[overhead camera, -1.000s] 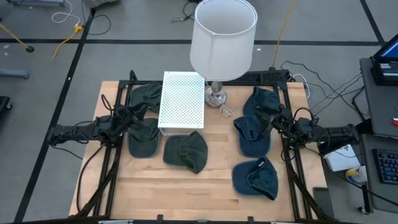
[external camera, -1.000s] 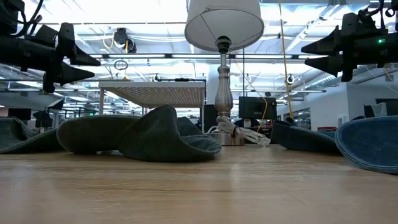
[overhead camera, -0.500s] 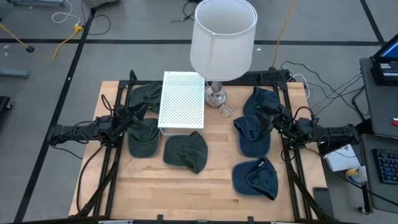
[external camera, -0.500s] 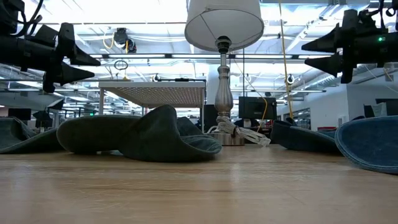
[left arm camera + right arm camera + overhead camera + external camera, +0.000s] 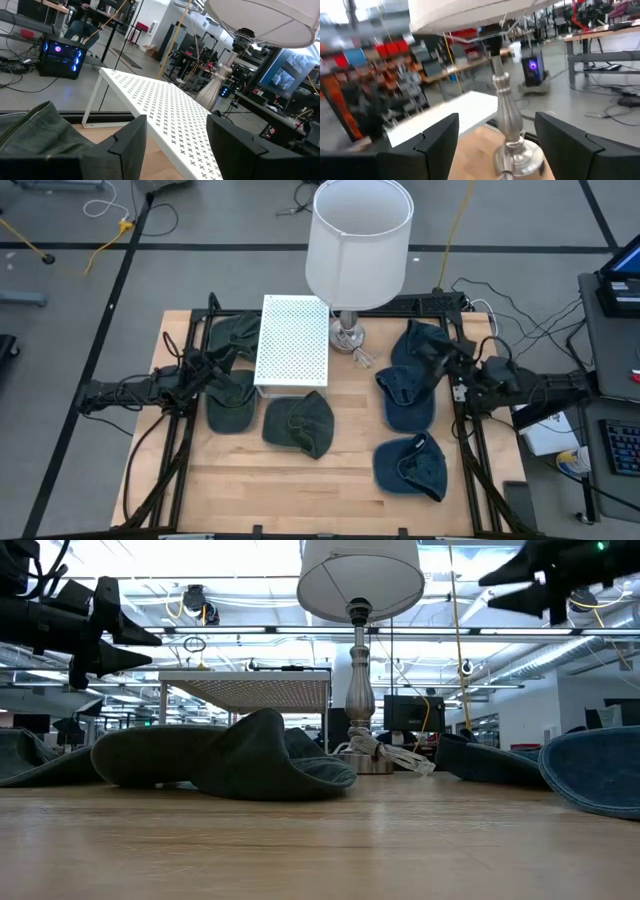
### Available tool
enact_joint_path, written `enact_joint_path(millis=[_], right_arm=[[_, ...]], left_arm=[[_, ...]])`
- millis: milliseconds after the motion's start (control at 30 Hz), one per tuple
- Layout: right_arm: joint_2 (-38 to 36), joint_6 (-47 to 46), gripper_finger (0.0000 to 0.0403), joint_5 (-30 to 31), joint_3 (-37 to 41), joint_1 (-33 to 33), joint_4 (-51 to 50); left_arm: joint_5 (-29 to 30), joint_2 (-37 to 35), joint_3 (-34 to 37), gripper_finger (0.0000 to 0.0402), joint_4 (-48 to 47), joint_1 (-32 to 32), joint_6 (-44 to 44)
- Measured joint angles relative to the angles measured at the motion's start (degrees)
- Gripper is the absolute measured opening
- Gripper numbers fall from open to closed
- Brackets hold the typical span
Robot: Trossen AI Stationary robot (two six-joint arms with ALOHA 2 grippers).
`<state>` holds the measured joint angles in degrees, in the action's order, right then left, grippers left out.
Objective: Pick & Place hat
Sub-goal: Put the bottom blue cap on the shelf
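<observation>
Dark left gripper hovers over the olive-green fabric hats, fingers apart and empty; dark right gripper is raised above the navy-blue fabric hats, fingers likewise apart, holding nothing. Three green hats lie left and centre, three blue hats right, on the wooden table. One white perforated metal shelf and one white-shaded lamp stand behind. No legible writing.

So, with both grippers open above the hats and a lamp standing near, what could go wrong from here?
1. The right gripper hangs open close to the lamp; a wide swing might hit its shade or catch the cord at its base.
2. The blue hats overlap under it, so a grasp may lift two.
3. The left gripper is open beside the white perforated shelf; it may bump the shelf when it goes down for a green hat.
</observation>
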<state>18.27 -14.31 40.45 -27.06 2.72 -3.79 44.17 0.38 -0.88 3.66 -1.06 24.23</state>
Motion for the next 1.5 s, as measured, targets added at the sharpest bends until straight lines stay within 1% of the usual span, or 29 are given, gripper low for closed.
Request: enact_joint_path(millis=[200, 367, 533, 733, 867, 1000, 1100, 1233, 1333, 1500], right_arm=[[12.5, -0.7, 0.0254, -0.2, -15.5, 0.0, -16.5], [22.0, -8.1, 0.0254, -4.0, -27.6, 0.0, -30.6], [30.8, -20.8, 0.0254, -11.4, -37.2, 0.0, -44.6], [40.3, -32.6, 0.0254, -25.9, -45.5, 0.0, -59.9], [45.5, -36.5, 0.0254, -35.7, -48.8, 0.0, -68.3], [49.2, -37.5, 0.0254, -45.1, -49.4, 0.0, -73.4], [51.4, -37.6, 0.0254, -49.5, -49.4, 0.0, -76.9], [53.2, -37.2, 0.0254, -49.6, -49.4, 0.0, -81.8], [53.5, -36.2, 0.0254, -49.1, -49.4, 0.2, -82.6], [54.8, -36.0, 0.0254, -49.2, -49.4, 4.8, -82.4]], left_arm=[[-0.1, 0.0, 0.0, 0.0209, 0.0, 0.0, 0.0], [-0.1, 0.0, 0.0, 0.0209, 0.0, 0.0, 0.0], [-0.1, 0.0, 0.0, 0.0209, 0.0, 0.0, 0.0], [-0.1, 0.0, 0.0, 0.0209, 0.0, 0.0, 0.0], [-0.1, 0.0, 0.0, 0.0209, 0.0, 0.0, 0.0], [-0.1, 0.0, 0.0, 0.0209, 0.0, 0.0, 0.0], [-0.1, 0.0, 0.0, 0.0209, 0.0, 0.0, 0.0], [-0.1, 0.0, 0.0, 0.0209, 0.0, 0.0, 0.0], [-0.1, 0.0, 0.0, 0.0209, 0.0, 0.0, 0.0], [-0.1, 0.0, 0.0, 0.0209, 0.0, 0.0, 0.0]])
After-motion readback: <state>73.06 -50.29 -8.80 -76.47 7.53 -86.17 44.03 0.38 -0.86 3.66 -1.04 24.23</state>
